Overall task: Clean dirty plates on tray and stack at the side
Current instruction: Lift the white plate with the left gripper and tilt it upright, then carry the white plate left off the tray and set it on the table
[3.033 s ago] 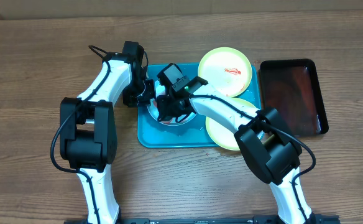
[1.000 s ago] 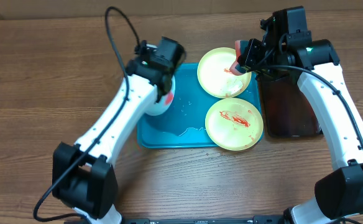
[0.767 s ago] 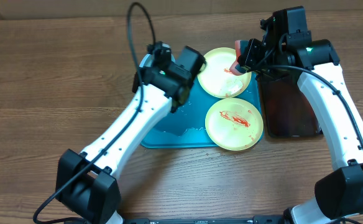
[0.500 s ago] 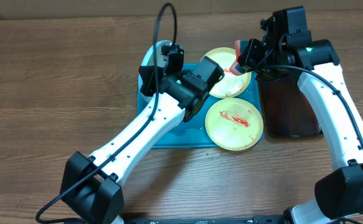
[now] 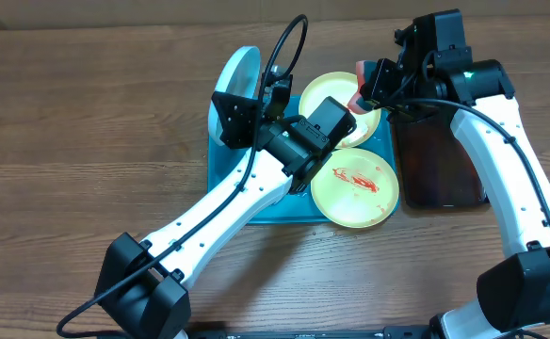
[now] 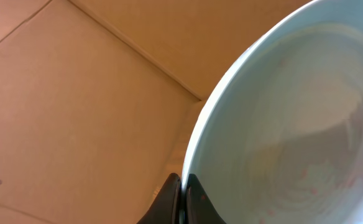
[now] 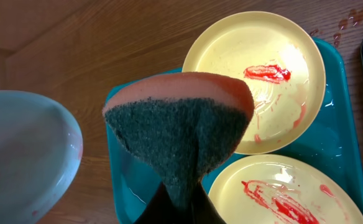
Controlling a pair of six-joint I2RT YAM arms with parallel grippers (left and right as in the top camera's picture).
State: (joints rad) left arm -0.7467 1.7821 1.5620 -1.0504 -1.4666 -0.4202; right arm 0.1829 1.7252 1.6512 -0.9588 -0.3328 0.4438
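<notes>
Left gripper (image 6: 183, 194): closed, pinching the rim of the blue plate (image 6: 293, 124). The plate is lifted off the tray (image 5: 226, 169) and tilted steeply on edge, above the tray's far left corner. Its inner face looks wet, with faint pink specks low down.

Right gripper (image 7: 176, 205): closed on a sponge (image 7: 181, 118), green scouring side facing the wrist camera, orange layer on top. It hangs above the far right part of the tray, just over the edge of the far yellow plate (image 7: 281, 106).

That plate lies flat at the tray's far right corner, with a red smear and streaks. The near yellow plate (image 7: 275, 186) lies flat at the near right corner, also smeared red. A black tray (image 5: 426, 169) sits on the surface (image 5: 87, 141) just beside the tray's right edge.
</notes>
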